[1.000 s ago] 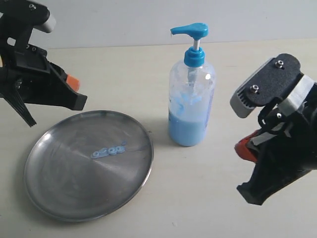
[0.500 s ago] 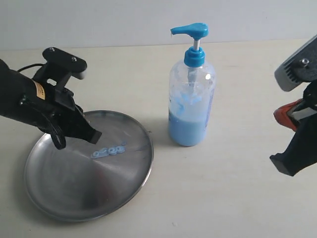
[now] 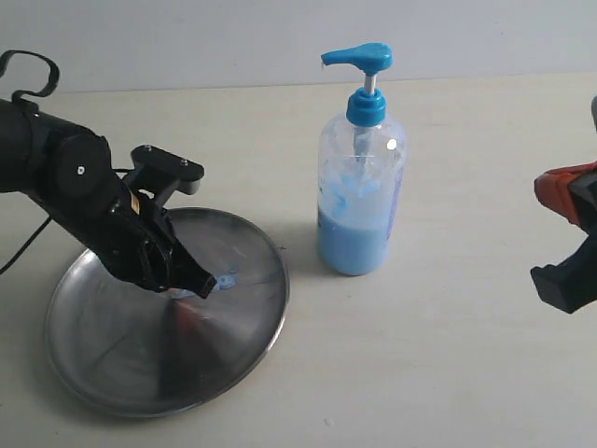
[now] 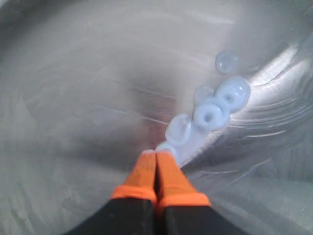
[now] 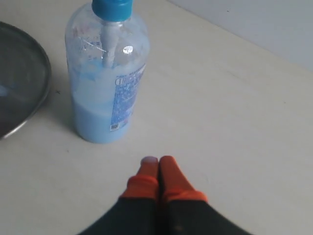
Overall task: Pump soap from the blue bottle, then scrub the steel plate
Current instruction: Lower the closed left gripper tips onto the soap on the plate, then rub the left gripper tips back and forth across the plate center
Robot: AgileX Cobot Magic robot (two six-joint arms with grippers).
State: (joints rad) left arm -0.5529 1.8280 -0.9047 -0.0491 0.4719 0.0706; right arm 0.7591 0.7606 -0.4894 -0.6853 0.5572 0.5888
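Observation:
The steel plate [image 3: 112,373] lies at the left of the table, with pale blue soap [image 3: 227,279] blobbed near its middle. My left gripper [image 3: 203,284] is shut, its orange tips down on the plate [image 4: 73,88] at the near end of the soap [image 4: 210,115]; the gripper [image 4: 156,154] holds nothing. The blue bottle [image 3: 359,187] stands upright right of the plate, about a third full of light blue liquid. My right gripper [image 5: 157,160] is shut and empty, off to the right of the bottle [image 5: 105,83], only partly seen at the exterior view's right edge [image 3: 569,243].
The pale table top [image 3: 438,355] stretches between the bottle and my right gripper. A light wall [image 3: 233,37] runs along the back edge. A black cable [image 3: 23,70] loops above the left arm.
My left gripper has come down from above the plate's far left onto the soap in the plate. The right arm has pulled back to the right, mostly out of the exterior view.

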